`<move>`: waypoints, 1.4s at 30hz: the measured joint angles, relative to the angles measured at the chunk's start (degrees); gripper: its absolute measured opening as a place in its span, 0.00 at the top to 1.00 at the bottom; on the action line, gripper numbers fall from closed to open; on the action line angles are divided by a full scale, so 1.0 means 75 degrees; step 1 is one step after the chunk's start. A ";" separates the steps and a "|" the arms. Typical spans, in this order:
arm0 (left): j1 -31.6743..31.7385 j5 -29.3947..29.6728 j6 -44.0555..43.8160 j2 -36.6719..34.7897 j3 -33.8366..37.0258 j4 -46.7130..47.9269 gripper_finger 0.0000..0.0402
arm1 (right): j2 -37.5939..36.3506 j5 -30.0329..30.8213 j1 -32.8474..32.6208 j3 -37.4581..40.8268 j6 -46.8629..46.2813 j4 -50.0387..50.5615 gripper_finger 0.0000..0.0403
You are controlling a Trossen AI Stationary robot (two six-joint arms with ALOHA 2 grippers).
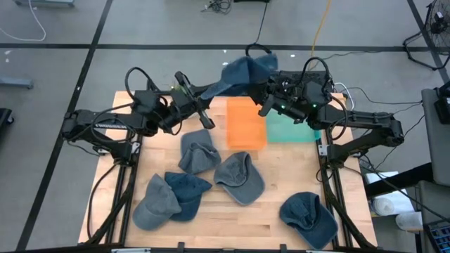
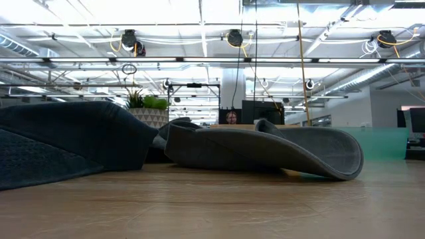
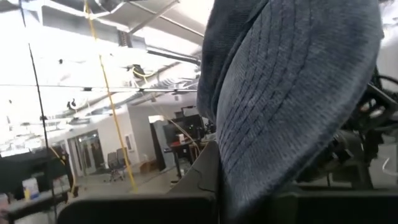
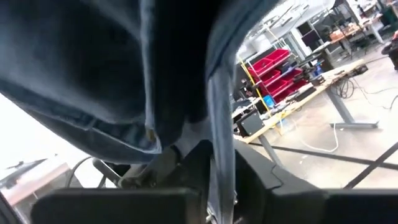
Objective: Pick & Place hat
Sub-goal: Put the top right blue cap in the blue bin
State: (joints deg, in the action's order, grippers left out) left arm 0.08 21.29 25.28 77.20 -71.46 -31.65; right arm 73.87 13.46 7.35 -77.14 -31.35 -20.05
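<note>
A blue denim hat (image 1: 242, 72) hangs in the air over the table's far edge, stretched between my two grippers. My left gripper (image 1: 209, 91) is shut on its left end, and the stitched blue cloth (image 3: 280, 93) fills much of the right half of the left wrist view. My right gripper (image 1: 268, 88) is at the hat's right end, with dark blue cloth (image 4: 124, 68) hanging in front of its camera and a narrow strip of it between the fingers. Neither raised gripper shows in the low view. My left gripper pinches the hat's row-stitched part, probably the brim (image 3: 249, 180), between its two fingers. It comes from the table's left, slanting upward. The hat is lifted clear of the table. My right gripper has a narrow seamed strip of the hat's edge (image 4: 221, 180) between its two fingers. It comes from the table's right, slanting upward. The rest of the cloth sags above and beside the fingers.
Several more hats lie on the wooden table: grey ones (image 1: 199, 152) (image 1: 239, 177) (image 1: 156, 204) and blue ones (image 1: 186, 193) (image 1: 308, 218). An orange sheet (image 1: 246, 123) and a green one (image 1: 292, 128) lie at the far middle. The low view shows a grey hat (image 2: 265, 149) and a dark one (image 2: 66, 139).
</note>
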 joint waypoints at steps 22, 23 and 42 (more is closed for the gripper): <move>-0.0004 0.0786 0.3459 -0.0618 0.0012 0.0027 0.98 | -0.1020 -0.2034 0.0082 -0.0006 -0.2173 0.2179 0.47; -0.0003 0.0829 0.3624 -0.0638 0.0012 0.0072 0.98 | -0.1077 -0.2038 0.0082 -0.0006 -0.2340 0.2256 0.47; -0.0024 0.1179 0.6221 -0.0661 0.0007 0.0653 0.98 | -0.2288 -0.2557 0.0543 -0.0003 -0.4839 0.4487 0.50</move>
State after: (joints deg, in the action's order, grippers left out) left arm -0.10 30.14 71.94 72.25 -71.41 -26.75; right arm 56.71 -5.72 11.42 -77.17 -67.65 13.60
